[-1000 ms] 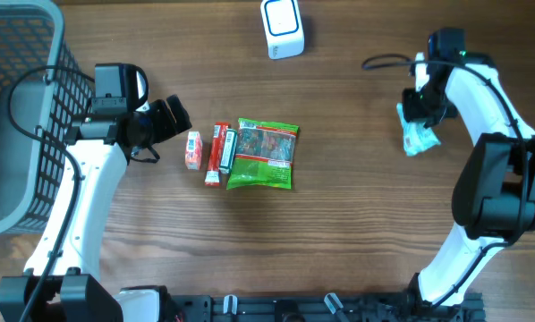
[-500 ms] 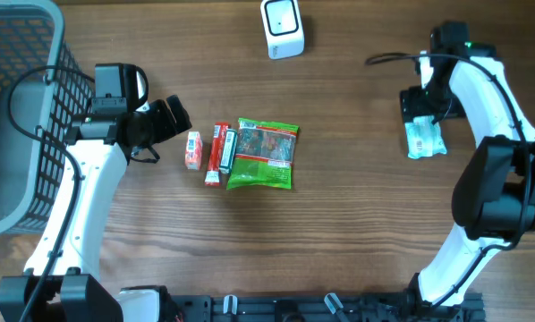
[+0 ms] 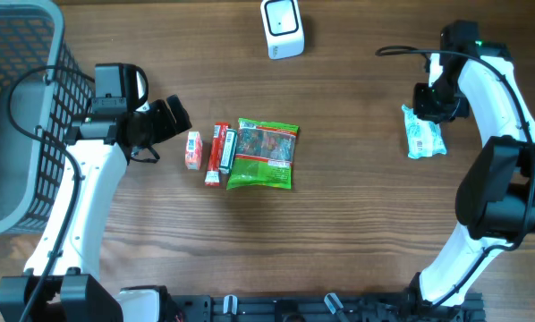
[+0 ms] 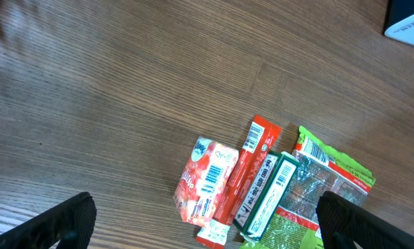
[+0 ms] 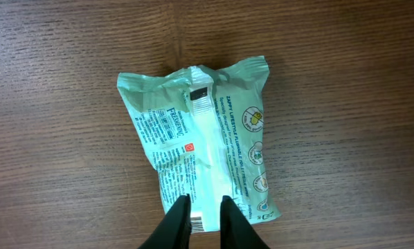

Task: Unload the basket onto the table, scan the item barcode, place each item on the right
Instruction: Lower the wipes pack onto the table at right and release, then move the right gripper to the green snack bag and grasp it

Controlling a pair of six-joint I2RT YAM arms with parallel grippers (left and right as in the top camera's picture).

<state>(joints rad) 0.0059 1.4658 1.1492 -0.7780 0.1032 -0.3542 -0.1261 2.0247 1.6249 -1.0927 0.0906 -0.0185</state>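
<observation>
**Student:** What does the figure show, from largest to smallest?

**Tutor:** A wooden table [image 3: 357, 233] with a grey basket [image 3: 17, 116] at its left edge. The left gripper [image 3: 169, 116] is spread wide and holds nothing. It hovers just beside a row made up of a green bag [image 3: 263, 154], a red stick [image 3: 216, 154] and a small red pack [image 3: 192, 149]. The mint packet [image 3: 424, 136] lies far to the right, and the white scanner [image 3: 282, 27] stands at the far edge, well apart from it.

**Student:** What has just changed?

**Tutor:** A second ago the right gripper [image 5: 201, 214] held the packet bunched up. It has since let go, and the packet now lies flat with its seam side up. The fingers [image 5: 181, 207] are drawn nearly together with only a slit between them, poised over the packet's far edge and apparently pinching nothing.

**Student:** What does that mean for the scan?

**Tutor:** Probably that this item is still being handled. No barcode can be read on it here, and the row on the left is likely still to be scanned.
</observation>
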